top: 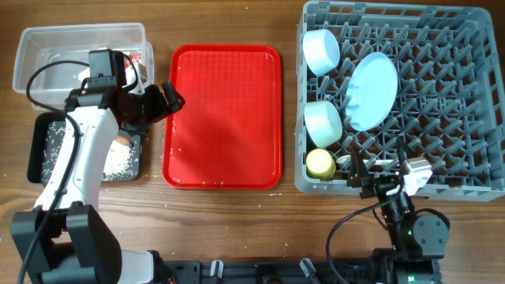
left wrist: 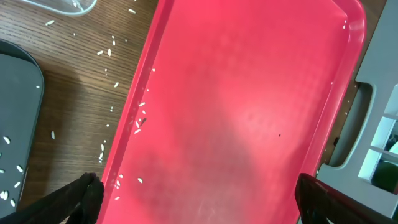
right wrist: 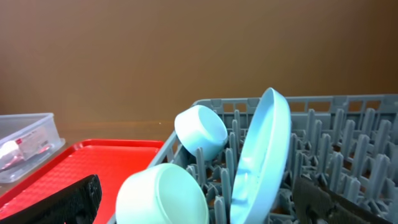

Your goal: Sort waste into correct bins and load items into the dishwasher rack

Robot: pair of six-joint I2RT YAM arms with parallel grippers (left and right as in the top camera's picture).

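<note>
The grey dishwasher rack at the right holds a pale blue bowl, a pale blue plate standing on edge, a mint-green bowl and a yellow cup. A white piece, perhaps the spoon, lies near its front. My right gripper is open and empty at the rack's front edge, facing the mint bowl and plate. My left gripper is open and empty over the red tray's left edge. The black tray holds rice grains and a brown scrap. The wrapper lies in the clear tub.
The flat red serving tray lies in the middle, with a few rice grains along its left rim. More grains are scattered on the wooden table between it and the black tray. My left arm hides part of the clear tub.
</note>
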